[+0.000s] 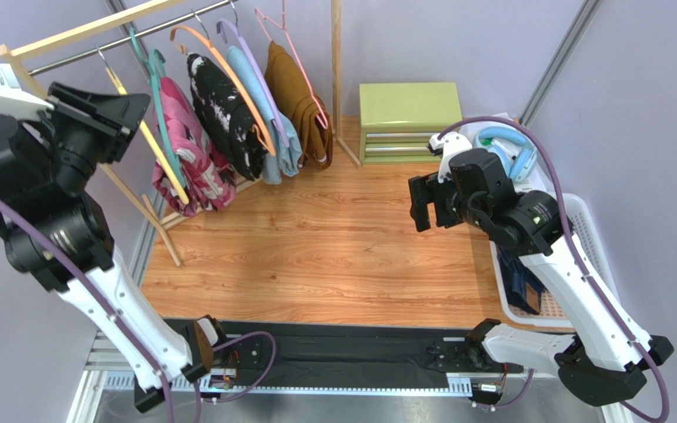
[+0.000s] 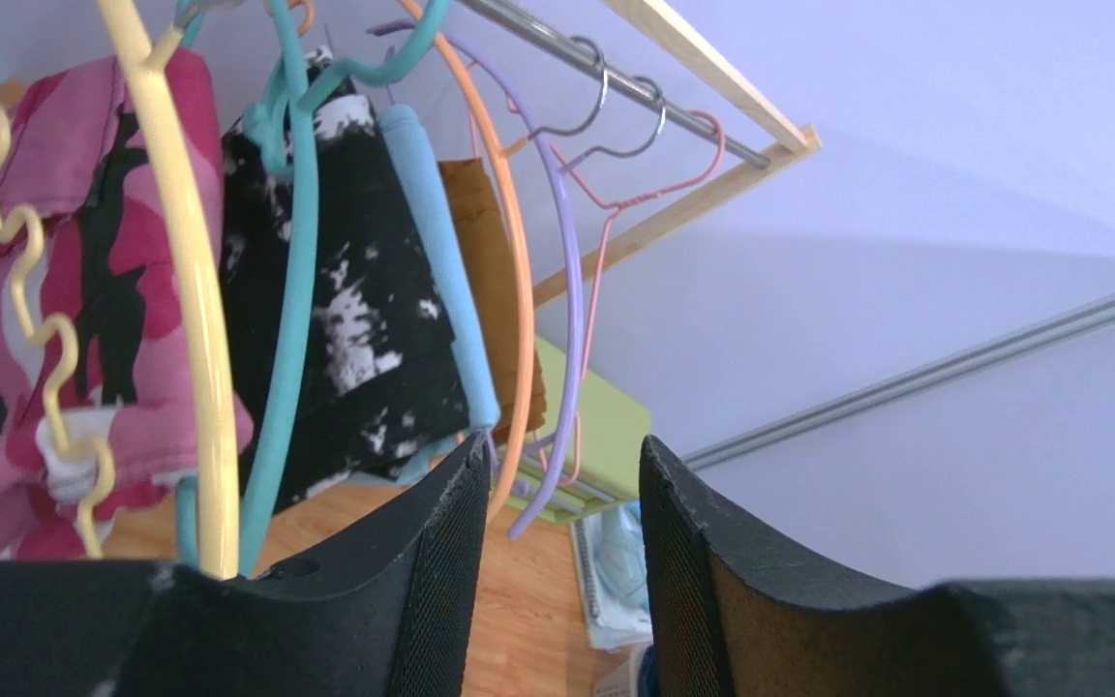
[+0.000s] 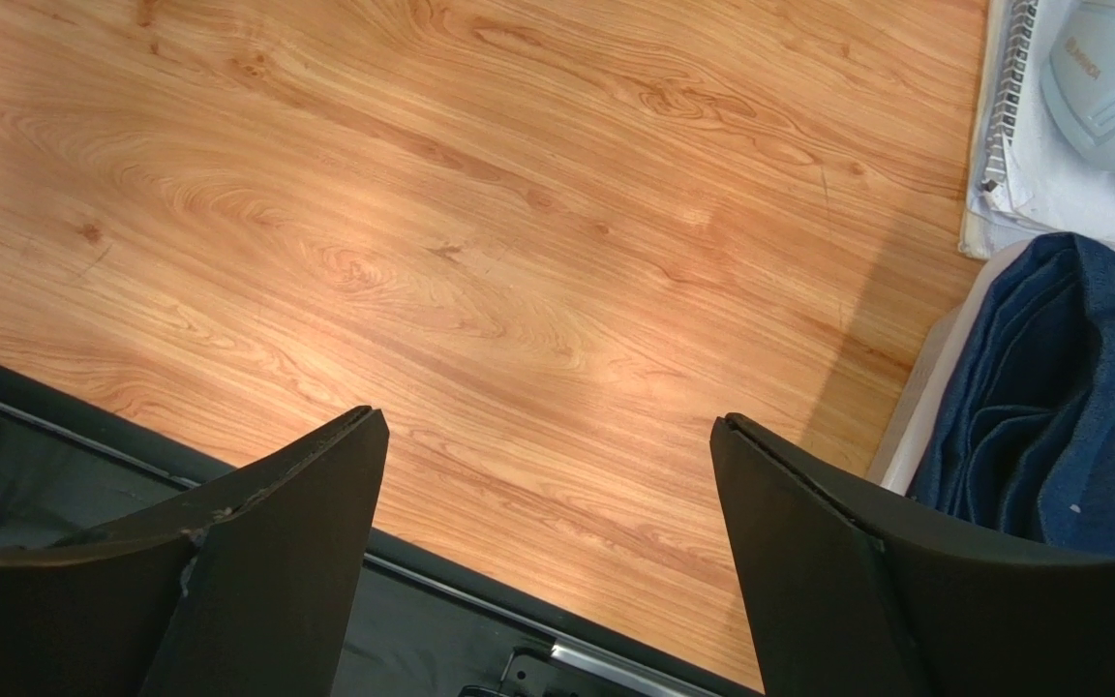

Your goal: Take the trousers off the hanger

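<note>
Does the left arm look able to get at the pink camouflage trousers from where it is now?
Probably yes: the open left claw is raised close beside the pink trousers, though a yellow hanger hangs between.

You see a counter (image 1: 333,238) of smooth wood grain with a soft sheen. The rail (image 2: 527,29) looks like bright metal, and the frame (image 1: 77,31) is pale matt wood. The yellow hanger (image 2: 197,320) is glossy plastic. The pink trousers (image 1: 201,163) are soft cloth, while the navy trousers (image 3: 1087,378) show a denim-like weave. The basket (image 1: 585,229) is white plastic mesh. The left gripper (image 2: 564,450) is matt black with a finely woven texture, and the right gripper (image 3: 546,421) is matt and scuffed.
</note>
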Motion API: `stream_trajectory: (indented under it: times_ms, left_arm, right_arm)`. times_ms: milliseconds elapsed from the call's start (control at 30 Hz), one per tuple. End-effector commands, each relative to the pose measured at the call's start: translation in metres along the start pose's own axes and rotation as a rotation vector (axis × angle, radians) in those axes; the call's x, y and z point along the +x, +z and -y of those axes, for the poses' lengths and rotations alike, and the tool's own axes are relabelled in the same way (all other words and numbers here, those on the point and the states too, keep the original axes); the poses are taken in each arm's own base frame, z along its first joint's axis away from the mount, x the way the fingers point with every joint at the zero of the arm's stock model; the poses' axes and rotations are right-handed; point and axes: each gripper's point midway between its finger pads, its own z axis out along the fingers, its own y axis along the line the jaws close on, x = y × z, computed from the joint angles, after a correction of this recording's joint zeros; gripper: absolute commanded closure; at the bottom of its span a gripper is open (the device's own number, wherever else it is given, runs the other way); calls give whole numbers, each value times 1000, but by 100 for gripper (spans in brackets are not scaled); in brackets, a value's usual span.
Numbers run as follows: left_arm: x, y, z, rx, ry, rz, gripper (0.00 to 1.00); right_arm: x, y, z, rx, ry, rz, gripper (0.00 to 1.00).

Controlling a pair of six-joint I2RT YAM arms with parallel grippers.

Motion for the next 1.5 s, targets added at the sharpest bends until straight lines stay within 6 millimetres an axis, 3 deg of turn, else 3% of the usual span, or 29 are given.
stream_trajectory:
  times_ms: [0,200,300,333,600,967,1467]
  left_arm:
    - [-20,37,-1,51,-38,-54,51]
    - [-27,68,-25,-8,-53,-79,50]
    - [-16,83,-36,-51,-13,-126,48]
    - [-11,88,-50,-107,-21,-139,47]
    - [5,88,-84,-252,70,-146,44]
    - [23,105,-88,-224,52,-217,44]
    - [25,141,-85,-131,-16,-229,58]
  right_arm:
    - [-14,-15,-7,-53,49,65,13]
    - [-16,-13,-6,-44,49,72,13]
    - [-14,-11,-4,-29,51,66,13]
    - [-16,-11,-3,-26,51,77,13]
    - [-21,-9,3,6,14,85,11]
    - [-24,-4,2,7,9,88,11]
    - [-21,0,5,26,11,83,11]
